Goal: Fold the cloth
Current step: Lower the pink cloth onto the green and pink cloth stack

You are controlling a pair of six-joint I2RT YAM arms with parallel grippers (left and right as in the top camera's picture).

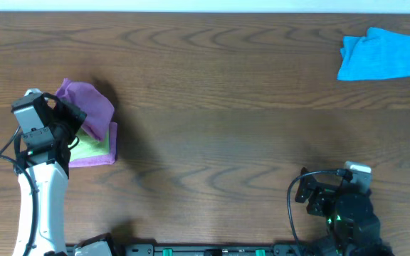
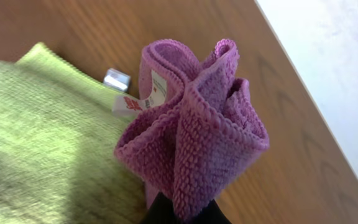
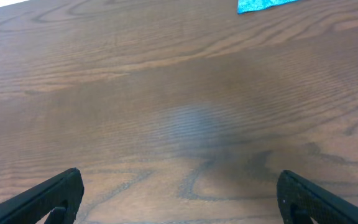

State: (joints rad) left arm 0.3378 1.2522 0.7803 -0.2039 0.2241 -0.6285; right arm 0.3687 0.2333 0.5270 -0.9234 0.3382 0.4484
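The purple-magenta cloth [image 1: 91, 107] is bunched up at the table's left, another purple cloth lying under the lime-green cloth [image 1: 91, 147]. My left gripper [image 1: 72, 117] is shut on a pinched fold of the purple cloth [image 2: 194, 134] and holds it raised; the white tag [image 2: 143, 99] shows beside the fold. In the left wrist view the gripper's fingertips [image 2: 182, 214] are almost covered by the cloth. My right gripper [image 3: 179, 196] is open and empty above bare wood near the front right [image 1: 319, 195].
A bright blue cloth [image 1: 380, 55] lies crumpled at the far right; its edge shows in the right wrist view [image 3: 263, 5]. The lime-green cloth [image 2: 36, 143] lies flat beneath the raised fold. The table's far edge runs along the top.
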